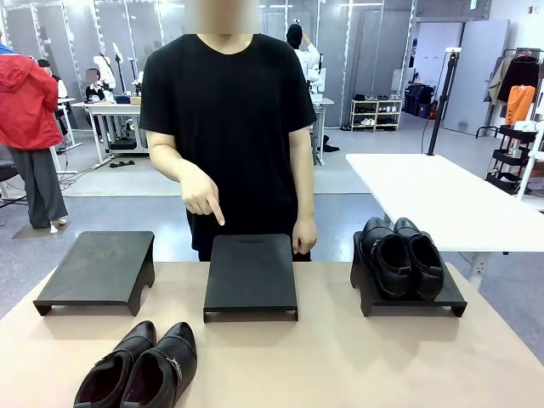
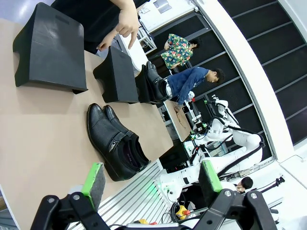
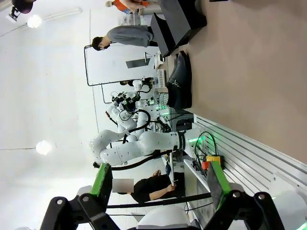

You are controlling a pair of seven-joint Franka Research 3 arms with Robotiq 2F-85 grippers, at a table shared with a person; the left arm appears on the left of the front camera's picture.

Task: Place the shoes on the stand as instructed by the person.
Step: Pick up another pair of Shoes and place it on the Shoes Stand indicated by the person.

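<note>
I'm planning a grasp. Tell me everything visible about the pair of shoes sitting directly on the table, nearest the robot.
The pair of shoes is glossy black leather, slip-on, with a strap and small metal ornament across the instep. Both stand upright on their soles, side by side and touching, toes toward the person, heels cut off by the front view's edge. They rest on the tan table before the gap between left stand and middle stand; nothing else touches them.
</note>
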